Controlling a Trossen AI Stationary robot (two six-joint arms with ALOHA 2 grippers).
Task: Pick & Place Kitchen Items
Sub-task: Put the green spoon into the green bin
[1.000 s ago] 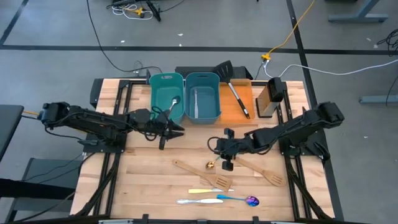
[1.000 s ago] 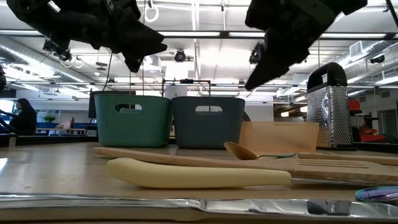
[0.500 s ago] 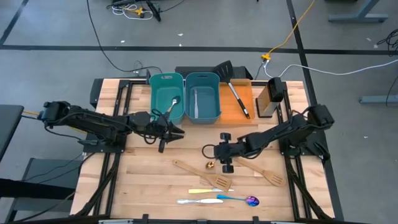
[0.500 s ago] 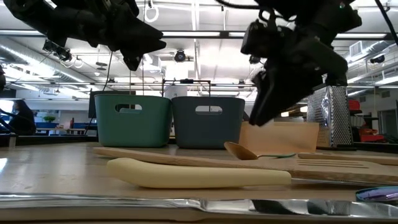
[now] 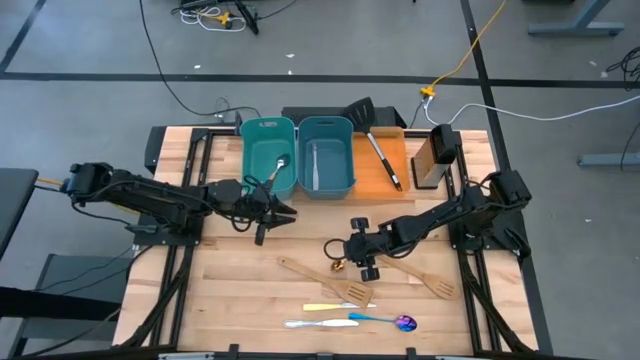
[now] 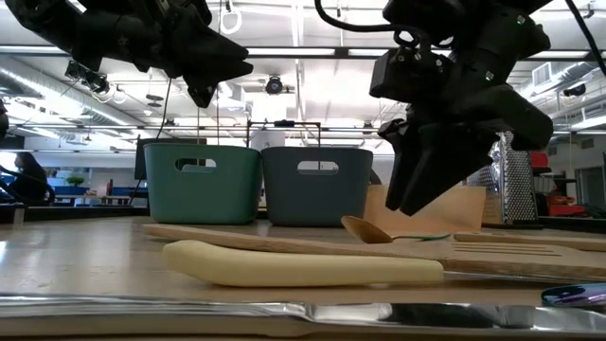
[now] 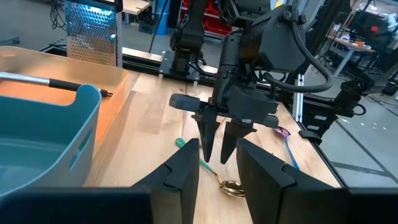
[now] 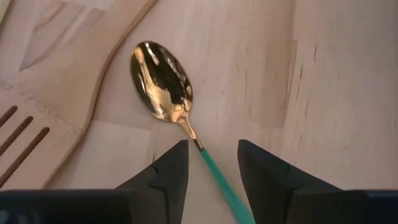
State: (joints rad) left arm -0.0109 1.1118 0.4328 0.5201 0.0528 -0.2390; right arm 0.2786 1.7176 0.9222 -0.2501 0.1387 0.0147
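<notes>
The right gripper hangs over the table with fingers parted, straddling the teal handle of the gold spoon. The spoon lies bowl-up, shiny, beside a wooden spatula. The left gripper waits near the teal bin, fingers apart, empty.

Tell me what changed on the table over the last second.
The right hand moved left and down over the gold spoon, its fingers now open astride the green handle, not yet gripping. The left hand stayed beside the teal bin, and the wooden spatulas lay unmoved.
</notes>
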